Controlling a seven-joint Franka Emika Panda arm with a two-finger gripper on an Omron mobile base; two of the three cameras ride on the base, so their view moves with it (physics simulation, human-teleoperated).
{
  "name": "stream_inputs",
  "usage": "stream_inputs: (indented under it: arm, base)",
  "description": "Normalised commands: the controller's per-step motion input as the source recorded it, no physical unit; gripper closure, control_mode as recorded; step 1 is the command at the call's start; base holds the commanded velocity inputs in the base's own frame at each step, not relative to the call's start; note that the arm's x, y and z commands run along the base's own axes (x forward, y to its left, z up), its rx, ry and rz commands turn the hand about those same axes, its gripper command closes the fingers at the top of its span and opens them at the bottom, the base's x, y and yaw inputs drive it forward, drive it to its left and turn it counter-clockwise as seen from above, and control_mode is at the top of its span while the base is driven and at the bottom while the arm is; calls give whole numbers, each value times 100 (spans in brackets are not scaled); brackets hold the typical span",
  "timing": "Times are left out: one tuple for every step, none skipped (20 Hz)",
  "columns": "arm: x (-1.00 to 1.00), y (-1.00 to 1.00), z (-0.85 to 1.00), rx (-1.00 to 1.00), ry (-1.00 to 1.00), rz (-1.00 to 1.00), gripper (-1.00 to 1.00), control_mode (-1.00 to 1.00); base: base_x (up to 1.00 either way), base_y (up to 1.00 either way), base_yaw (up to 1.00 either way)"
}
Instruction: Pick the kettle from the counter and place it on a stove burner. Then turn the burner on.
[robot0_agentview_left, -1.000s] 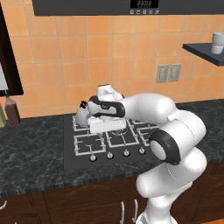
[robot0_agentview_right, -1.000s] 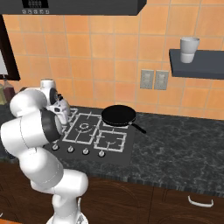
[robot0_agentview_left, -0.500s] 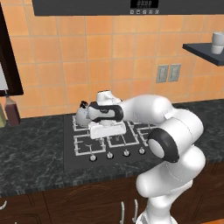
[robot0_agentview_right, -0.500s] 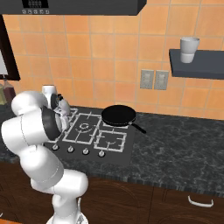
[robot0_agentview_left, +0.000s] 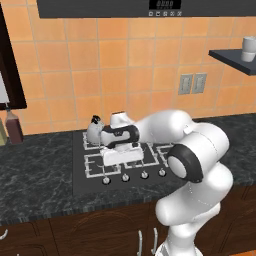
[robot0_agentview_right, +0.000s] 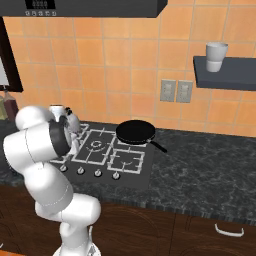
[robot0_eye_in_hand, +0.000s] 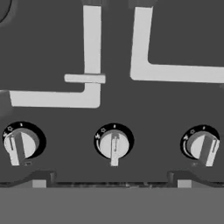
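Kettle (robot0_agentview_left: 94, 131) behind end effector (robot0_agentview_left: 120, 156) (on stove).

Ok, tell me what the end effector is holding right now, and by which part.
Nothing. The kettle sits on a rear stove burner, and the end effector hangs open above the knobs.

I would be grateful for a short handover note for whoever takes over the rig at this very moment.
Hand: empty and low over the front of the cooktop, facing the row of round silver knobs; whether it is open or shut cannot be told.
Small silvery-white dome kettle: off the dark marbled counter and sitting on the rear-left white-lined square burner grate.
Black frying pan: on the rear-right burner.
Done: kettle placed on the stove.
Left: grip the knob for the kettle's burner and turn it on. No knob is touched yet.
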Motion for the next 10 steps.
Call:
stream_inputs:
  arm:
    - [-1,0,-44,0,0,0,-100,-100]
    - [-8,0,-47,0,0,0,-100,-100]
    - [-9,0,-49,0,0,0,-100,-100]
    - [-6,0,-57,0,0,0,-100,-100]
    - [0,0,-53,0,0,0,-100,-100]
    - [0,0,-46,0,0,0,-100,-100]
    - [0,0,-45,0,0,0,-100,-100]
    - [0,0,-42,0,0,0,-100,-100]
    - [0,0,-35,0,0,0,-100,-100]
    - [0,0,-19,0,0,0,-100,-100]
  base:
    - [0,0,0]
    - [0,0,0]
    - [0,0,0]
    - [0,0,0]
    - [0,0,0]
    - [0,0,0]
    - [0,0,0]
    - [0,0,0]
    - [0,0,0]
    - [0,0,0]
